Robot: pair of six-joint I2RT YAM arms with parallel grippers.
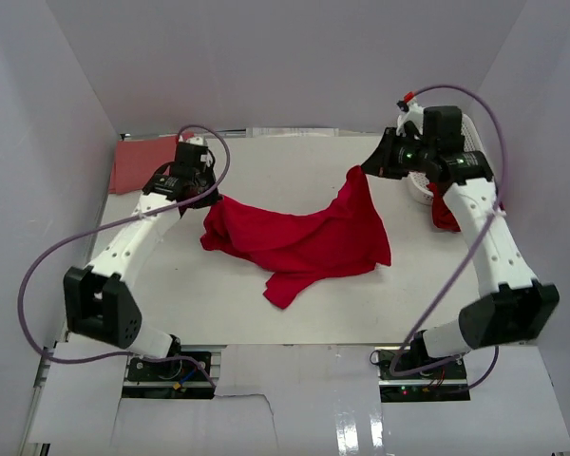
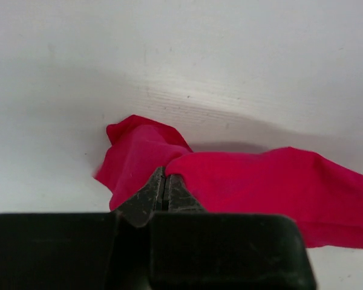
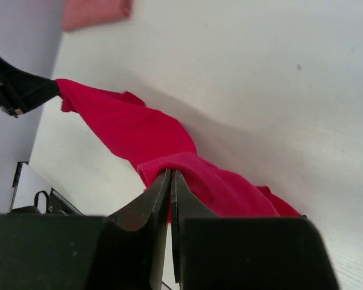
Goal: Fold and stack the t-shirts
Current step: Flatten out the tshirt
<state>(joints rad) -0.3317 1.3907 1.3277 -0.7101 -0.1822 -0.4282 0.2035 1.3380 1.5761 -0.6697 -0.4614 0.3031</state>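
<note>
A crimson red t-shirt [image 1: 304, 237] hangs stretched between my two grippers over the middle of the table, sagging and crumpled in between. My left gripper [image 1: 216, 197] is shut on its left edge; the wrist view shows the cloth [image 2: 242, 187] pinched at the closed tips [image 2: 164, 175]. My right gripper [image 1: 363, 169] is shut on its upper right corner, lifted off the table; the cloth [image 3: 169, 145] bunches at the closed tips [image 3: 170, 174]. A folded salmon-pink t-shirt [image 1: 144, 160] lies at the far left corner and shows in the right wrist view [image 3: 94, 12]. More red cloth [image 1: 444, 211] hangs from the basket.
A white lattice basket [image 1: 470, 133] stands at the back right, behind my right arm. The white table [image 1: 361, 313] is walled by grey panels at the back and sides. The left gripper's black body [image 3: 12, 87] shows in the right wrist view.
</note>
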